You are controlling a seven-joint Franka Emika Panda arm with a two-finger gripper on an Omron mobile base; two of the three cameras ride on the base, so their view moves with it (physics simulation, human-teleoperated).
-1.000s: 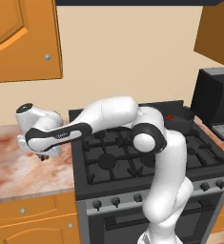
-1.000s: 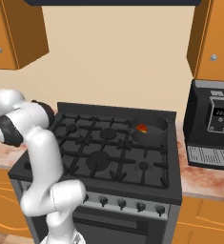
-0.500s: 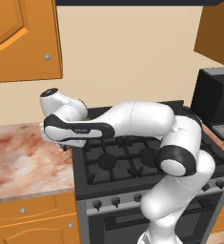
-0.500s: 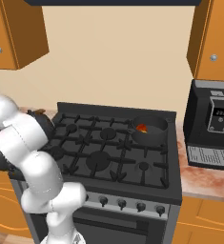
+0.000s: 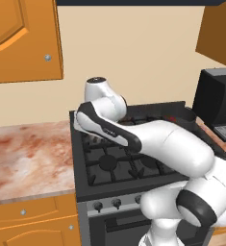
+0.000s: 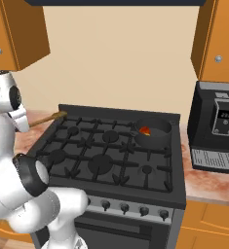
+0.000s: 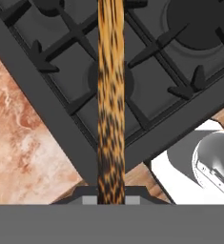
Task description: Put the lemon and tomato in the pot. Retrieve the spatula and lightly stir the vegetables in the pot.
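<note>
1. The gripper (image 7: 111, 198) is clenched on the spatula (image 7: 111, 95), whose wooden shaft runs straight up the middle of the hand view, above the stove (image 7: 147, 66) grates.
2. In the right base view the spatula (image 6: 48, 118) pokes out from behind the arm and reaches the stove's (image 6: 111, 160) back left corner.
3. The pot (image 6: 153, 132) sits on the back right burner, near the coffee machine (image 6: 218, 126) on the right counter; the tomato (image 6: 145, 130) shows red inside it – the lemon I cannot make out.
4. Open room: the front burners are bare, and the marble counter (image 5: 28, 158) left of the stove edge is free.
5. Since a second ago, the arm has swung from low over the left counter – up and over the stove's left side. The pot has not moved.
</note>
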